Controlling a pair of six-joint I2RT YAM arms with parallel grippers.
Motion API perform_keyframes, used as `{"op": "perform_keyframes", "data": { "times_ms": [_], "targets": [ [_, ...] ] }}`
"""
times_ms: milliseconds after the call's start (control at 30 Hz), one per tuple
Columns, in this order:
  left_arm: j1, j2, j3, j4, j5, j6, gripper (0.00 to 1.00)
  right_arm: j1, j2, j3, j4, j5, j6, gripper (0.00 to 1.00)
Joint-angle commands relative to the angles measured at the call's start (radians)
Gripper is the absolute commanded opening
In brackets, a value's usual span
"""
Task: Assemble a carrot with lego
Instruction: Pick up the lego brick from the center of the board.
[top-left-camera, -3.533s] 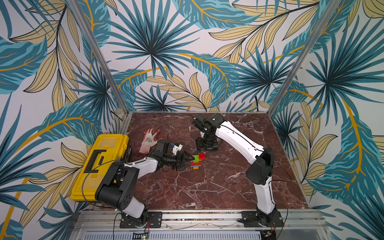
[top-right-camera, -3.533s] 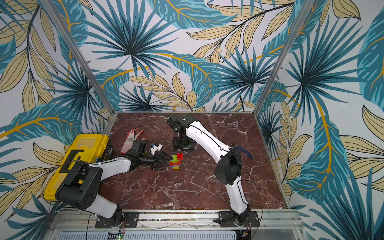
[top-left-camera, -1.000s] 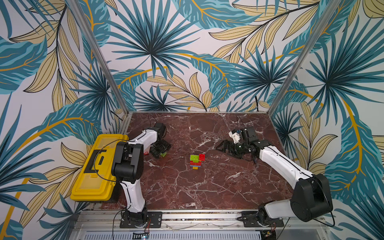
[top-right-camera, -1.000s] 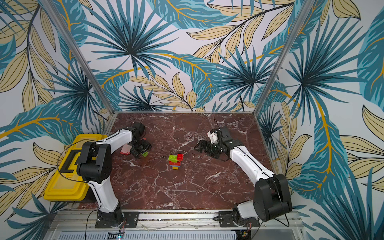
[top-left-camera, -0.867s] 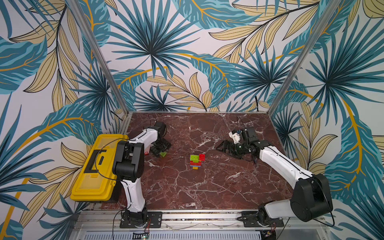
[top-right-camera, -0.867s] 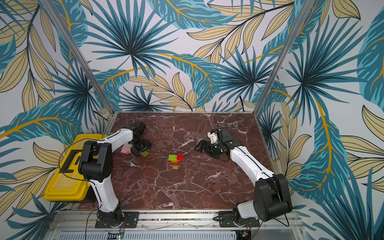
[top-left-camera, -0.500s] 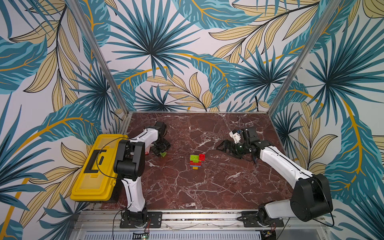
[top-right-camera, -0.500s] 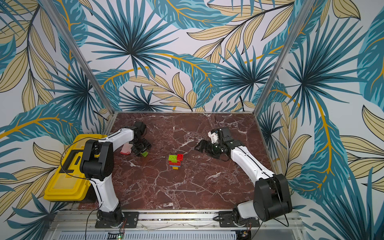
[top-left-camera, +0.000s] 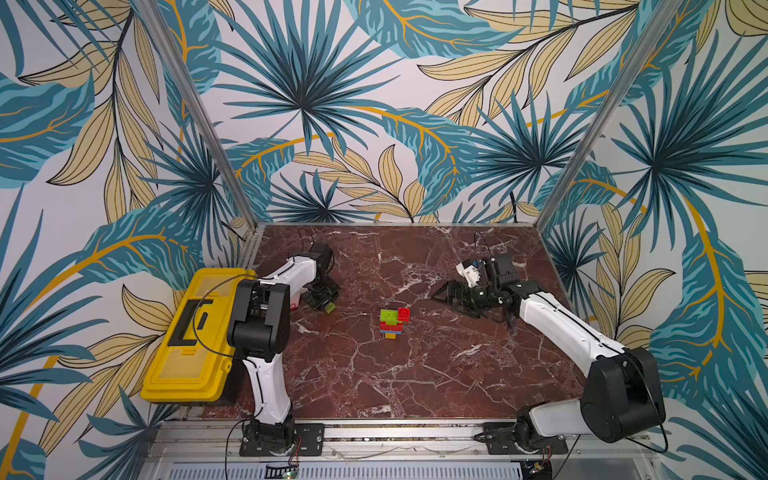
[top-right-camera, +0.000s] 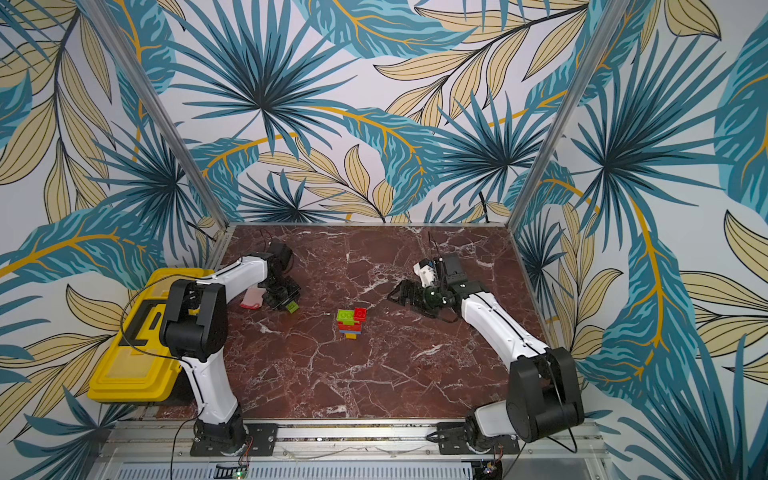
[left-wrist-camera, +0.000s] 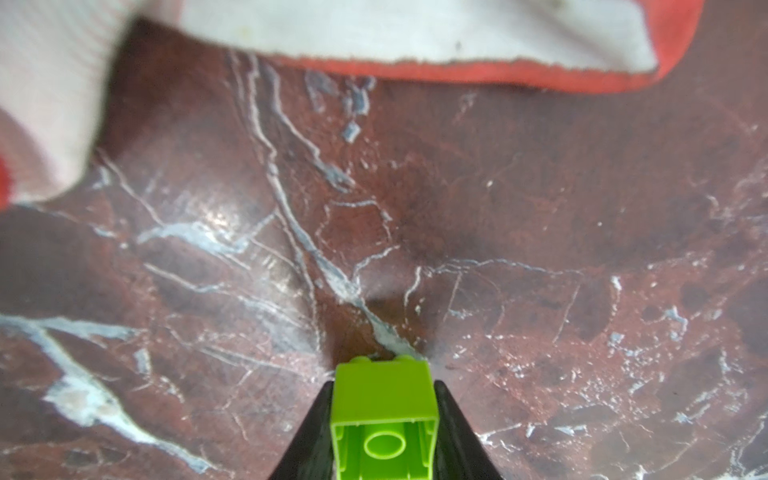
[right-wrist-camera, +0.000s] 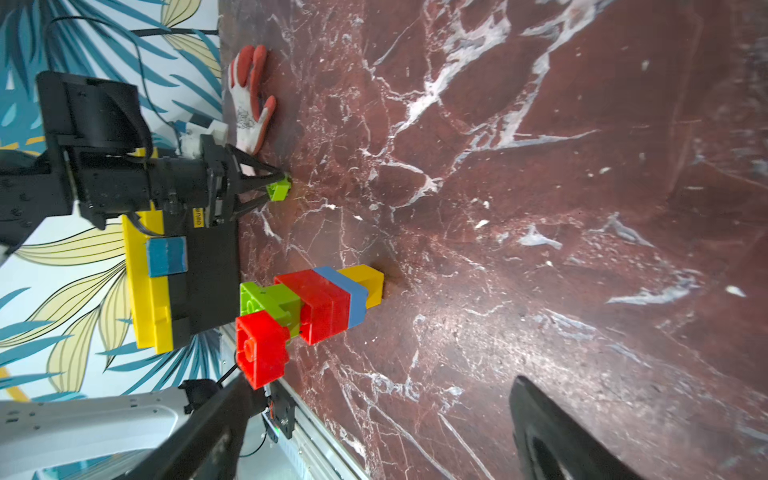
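Observation:
The carrot (top-left-camera: 392, 322) (top-right-camera: 350, 322) stands upright mid-table: a yellow tip at the bottom, then blue, red and lime green bricks, and a small red piece on top at one side, as the right wrist view shows (right-wrist-camera: 316, 305). A loose lime green lego brick (left-wrist-camera: 384, 415) (top-left-camera: 329, 307) (top-right-camera: 292, 306) (right-wrist-camera: 279, 189) is down at the table surface, left of the carrot. My left gripper (left-wrist-camera: 384, 386) (top-left-camera: 326, 302) is shut on it, hollow underside towards the wrist camera. My right gripper (top-left-camera: 446, 293) (top-right-camera: 401, 295) (right-wrist-camera: 382, 386) is open and empty, right of the carrot.
A white and red work glove (top-right-camera: 251, 299) (right-wrist-camera: 249, 104) (left-wrist-camera: 415, 33) lies just behind the left gripper. A yellow toolbox (top-left-camera: 187, 336) (top-right-camera: 124, 353) sits off the table's left edge. Patterned walls close in the back and both sides.
The left gripper's jaws closed onto the lime green brick beside the glove. Both arms had earlier pulled away from the carrot; the right arm has barely moved over the last second.

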Motion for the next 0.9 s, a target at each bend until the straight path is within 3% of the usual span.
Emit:
{"op": "perform_keyframes", "data": {
  "times_ms": [0, 200, 400, 867],
  "targets": [
    [0.000, -0.023, 0.030, -0.045, 0.046, 0.069, 0.33, -0.003, -0.014, -0.045, 0.095, -0.151, 0.028, 0.92],
    [-0.046, -0.082, 0.147, -0.228, 0.095, 0.205, 0.30, 0.030, 0.022, -0.063, 0.155, -0.248, 0.085, 0.87],
    [-0.120, -0.160, 0.274, -0.398, 0.130, 0.287, 0.28, 0.123, 0.055, -0.050, 0.194, -0.201, 0.161, 0.86],
    [-0.342, -0.126, 0.485, -0.566, 0.159, 0.314, 0.27, 0.232, 0.174, -0.042, 0.377, -0.136, 0.324, 0.73]
  ]
}}
